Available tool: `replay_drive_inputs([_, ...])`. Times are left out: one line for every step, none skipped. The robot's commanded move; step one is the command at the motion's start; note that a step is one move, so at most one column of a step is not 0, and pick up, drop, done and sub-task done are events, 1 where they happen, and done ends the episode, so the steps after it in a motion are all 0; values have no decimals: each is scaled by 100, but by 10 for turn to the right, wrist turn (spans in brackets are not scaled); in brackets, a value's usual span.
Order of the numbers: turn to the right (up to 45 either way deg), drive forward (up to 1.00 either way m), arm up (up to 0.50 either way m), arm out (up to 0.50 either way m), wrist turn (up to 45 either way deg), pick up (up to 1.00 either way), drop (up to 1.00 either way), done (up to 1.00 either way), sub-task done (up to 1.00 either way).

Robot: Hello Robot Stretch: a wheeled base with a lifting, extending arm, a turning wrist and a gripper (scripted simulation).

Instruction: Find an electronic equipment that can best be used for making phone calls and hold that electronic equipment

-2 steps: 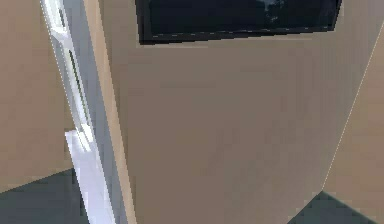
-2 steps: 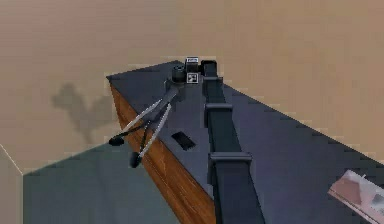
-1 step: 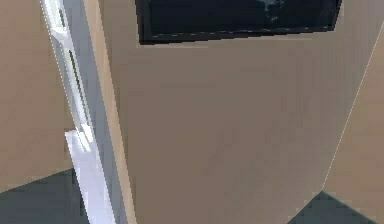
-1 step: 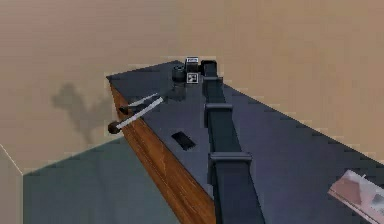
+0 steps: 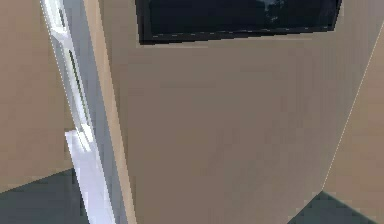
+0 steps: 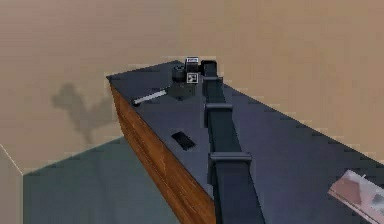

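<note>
Smooth dark tabletop (image 6: 290, 135), wood-grained sides, flat black rectangular slab (image 6: 182, 139) near square arm (image 6: 222, 130); jaws' load unclear.

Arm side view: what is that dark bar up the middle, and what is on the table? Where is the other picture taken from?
This is a wheeled robot with one extending arm. The arm side view comes from a camera on its body looking out sideways; the dark bar is that arm, reaching over a dark-topped table. At its far end sit two white marker squares, with the jaws just left of them; I cannot tell whether they hold anything. On the table lie a small flat dark slab, possibly a phone, a thin pale stick, and a pale, reddish flat item at the edge. The forward view looks ahead: a tan wall, a dark framed panel, a white door frame.
</note>
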Motion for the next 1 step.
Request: replay_drive_inputs([0, 0, 0, 0, 450, 0, 0, 0, 0])
